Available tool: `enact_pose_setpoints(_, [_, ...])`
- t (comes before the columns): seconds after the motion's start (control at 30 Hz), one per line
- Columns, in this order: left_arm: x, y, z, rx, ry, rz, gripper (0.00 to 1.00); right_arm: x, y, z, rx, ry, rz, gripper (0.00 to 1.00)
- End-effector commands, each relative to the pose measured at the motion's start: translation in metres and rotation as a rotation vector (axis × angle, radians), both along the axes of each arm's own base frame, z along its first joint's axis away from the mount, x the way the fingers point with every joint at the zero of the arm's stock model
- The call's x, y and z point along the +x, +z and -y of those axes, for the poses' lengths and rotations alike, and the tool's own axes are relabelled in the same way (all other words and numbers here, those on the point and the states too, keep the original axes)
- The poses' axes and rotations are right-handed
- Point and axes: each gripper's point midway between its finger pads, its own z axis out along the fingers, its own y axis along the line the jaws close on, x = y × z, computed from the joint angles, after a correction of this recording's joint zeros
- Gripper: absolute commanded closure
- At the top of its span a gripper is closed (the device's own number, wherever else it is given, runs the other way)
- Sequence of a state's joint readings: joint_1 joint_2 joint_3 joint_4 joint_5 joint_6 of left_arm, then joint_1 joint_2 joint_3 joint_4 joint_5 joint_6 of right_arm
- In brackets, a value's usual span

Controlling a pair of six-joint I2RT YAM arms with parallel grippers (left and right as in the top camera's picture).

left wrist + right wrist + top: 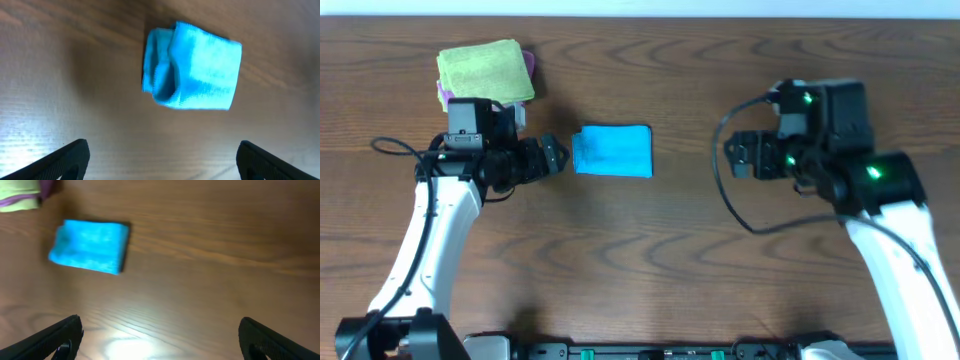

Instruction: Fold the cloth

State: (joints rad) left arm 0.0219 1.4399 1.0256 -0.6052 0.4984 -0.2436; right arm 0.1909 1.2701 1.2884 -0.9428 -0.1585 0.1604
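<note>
A blue cloth (612,150) lies folded into a small rectangle on the wooden table, between the two arms. It also shows in the left wrist view (192,66) with its layered folded edge on the left, and in the right wrist view (91,246). My left gripper (554,155) is open and empty, just left of the cloth and apart from it; its fingers frame bare table (162,157). My right gripper (738,155) is open and empty, well to the right of the cloth (160,337).
A stack of folded cloths, yellow-green on top with pink-purple beneath (485,72), sits at the back left behind the left arm; its corner shows in the right wrist view (22,192). Black cables hang from both arms.
</note>
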Motion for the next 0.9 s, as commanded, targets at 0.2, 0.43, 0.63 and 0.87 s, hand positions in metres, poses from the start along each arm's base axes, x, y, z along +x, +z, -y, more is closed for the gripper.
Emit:
enact_pose_setpoints(0.2, [-0.016,0.083,-0.002,0.038,-0.028,0.274,0.05,-0.066,0.07,0.064,-0.169,-0.203,0.231,0.01])
enact_pose_setpoints(0.43, [-0.043,0.12,-0.001,0.063,-0.052,0.394,0.05,-0.155,0.096,0.103,-0.171,-0.356,0.362,0.01])
enact_pose_setpoints(0.63, [-0.051,0.122,0.004,0.035,-0.073,0.389,0.05,-0.219,0.096,0.123,-0.12,-0.447,0.458,0.01])
enact_pose_setpoints(0.87, [-0.052,0.126,0.009,0.015,-0.094,0.404,0.05,-0.269,0.085,0.148,-0.259,-0.643,0.485,0.01])
